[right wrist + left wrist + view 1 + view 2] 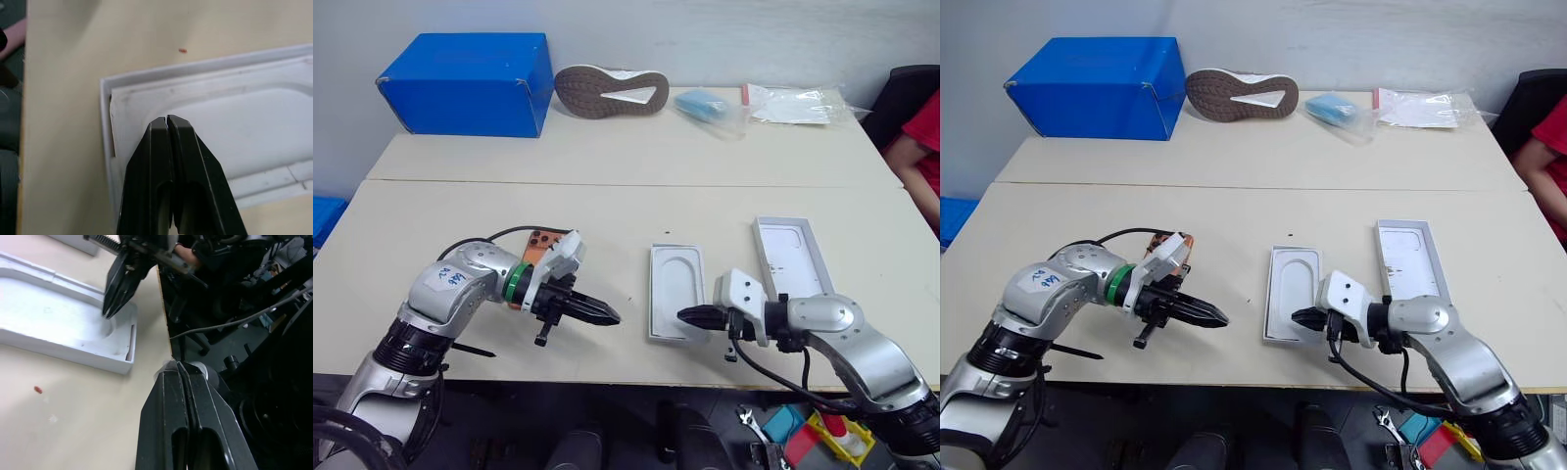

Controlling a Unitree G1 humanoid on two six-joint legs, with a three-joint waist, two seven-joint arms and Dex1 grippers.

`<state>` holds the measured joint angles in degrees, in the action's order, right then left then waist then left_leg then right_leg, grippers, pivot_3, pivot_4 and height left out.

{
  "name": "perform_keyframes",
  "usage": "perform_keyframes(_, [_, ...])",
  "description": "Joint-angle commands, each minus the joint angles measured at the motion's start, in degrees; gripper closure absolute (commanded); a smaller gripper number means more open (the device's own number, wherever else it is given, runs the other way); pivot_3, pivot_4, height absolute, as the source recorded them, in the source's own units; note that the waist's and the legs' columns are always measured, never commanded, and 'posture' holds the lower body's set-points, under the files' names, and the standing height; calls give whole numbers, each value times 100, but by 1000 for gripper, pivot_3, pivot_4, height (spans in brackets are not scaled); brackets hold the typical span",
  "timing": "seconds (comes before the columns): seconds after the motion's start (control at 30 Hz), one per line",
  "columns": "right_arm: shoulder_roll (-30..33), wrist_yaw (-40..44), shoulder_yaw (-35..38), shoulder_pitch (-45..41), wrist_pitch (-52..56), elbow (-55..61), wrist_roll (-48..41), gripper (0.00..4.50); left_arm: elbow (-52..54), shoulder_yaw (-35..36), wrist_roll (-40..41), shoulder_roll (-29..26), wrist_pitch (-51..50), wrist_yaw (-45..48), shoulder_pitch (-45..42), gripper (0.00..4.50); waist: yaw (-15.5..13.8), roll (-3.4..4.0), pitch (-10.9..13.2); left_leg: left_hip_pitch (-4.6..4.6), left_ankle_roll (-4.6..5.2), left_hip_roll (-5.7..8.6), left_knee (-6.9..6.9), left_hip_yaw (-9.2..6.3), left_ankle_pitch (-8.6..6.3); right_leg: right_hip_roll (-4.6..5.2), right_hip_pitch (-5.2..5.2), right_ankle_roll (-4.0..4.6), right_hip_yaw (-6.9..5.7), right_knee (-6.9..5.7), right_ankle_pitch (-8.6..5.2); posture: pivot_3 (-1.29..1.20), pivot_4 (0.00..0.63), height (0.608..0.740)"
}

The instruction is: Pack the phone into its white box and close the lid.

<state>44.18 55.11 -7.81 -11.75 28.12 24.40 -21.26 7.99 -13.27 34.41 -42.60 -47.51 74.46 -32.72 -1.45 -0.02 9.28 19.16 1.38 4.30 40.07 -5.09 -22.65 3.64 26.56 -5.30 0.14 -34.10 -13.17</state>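
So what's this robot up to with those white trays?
It is packing a phone and holds nothing yet. The orange phone lies behind its left gripper, fingers shut. The right gripper, also shut, hovers at the near end of the white box, with its insert. The lid lies open beside it.

Both arms reached in from the near edge of the bench, elbows bent outward and forearms angled toward each other. The left hand pointed right and slightly downward, its two black fingers pressed together and empty. The right hand pointed left, also tipped slightly down, fingers likewise closed on nothing, the two hands well apart
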Motion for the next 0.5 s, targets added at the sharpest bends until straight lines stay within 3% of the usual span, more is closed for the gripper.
perform_keyframes(0.03, [197,106,450,1,115,458,-328,4472,189,259,169,-50,-114,-66,83,4500,0,0,0,1,0,0,0,0,0,0,0,0,0,0,0,0,150,740])
perform_keyframes(0.27, [809,162,594,157,-279,-152,308,4472,346,362,232,-6,-201,-202,198,4500,-8,0,0,1,2,1,0,-1,-1,2,-2,0,0,2,0,0,150,740])
perform_keyframes(0.5, [568,120,284,-33,-623,-771,690,4472,332,340,227,5,-161,-209,161,4500,16,0,0,0,1,0,-1,2,-1,0,1,0,2,2,0,0,150,740])
